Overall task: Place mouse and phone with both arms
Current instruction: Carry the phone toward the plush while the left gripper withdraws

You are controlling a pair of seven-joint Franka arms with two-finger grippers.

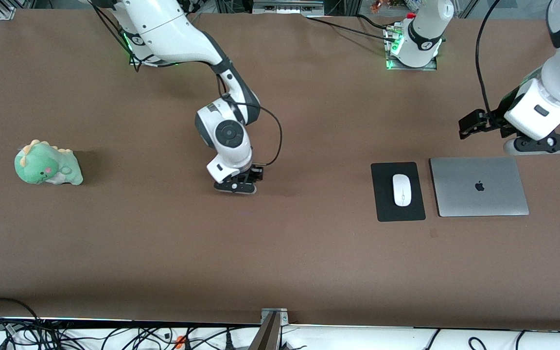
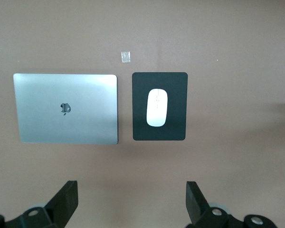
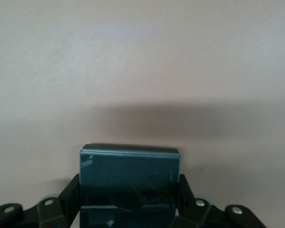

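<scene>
The white mouse (image 1: 401,189) lies on a black mouse pad (image 1: 386,204) beside a closed silver laptop (image 1: 478,186); it also shows in the left wrist view (image 2: 157,107). My left gripper (image 1: 545,144) hangs open and empty above the table by the laptop's edge nearest the robot bases; its fingers stand wide apart in the left wrist view (image 2: 131,202). My right gripper (image 1: 237,186) is low over the middle of the table, shut on the black phone (image 3: 129,171), which sits between its fingers (image 3: 70,192). The phone is hidden under the hand in the front view.
A green plush dinosaur (image 1: 46,164) sits toward the right arm's end of the table. A small piece of tape (image 2: 126,56) lies on the brown table near the mouse pad. Cables run along the table's front edge.
</scene>
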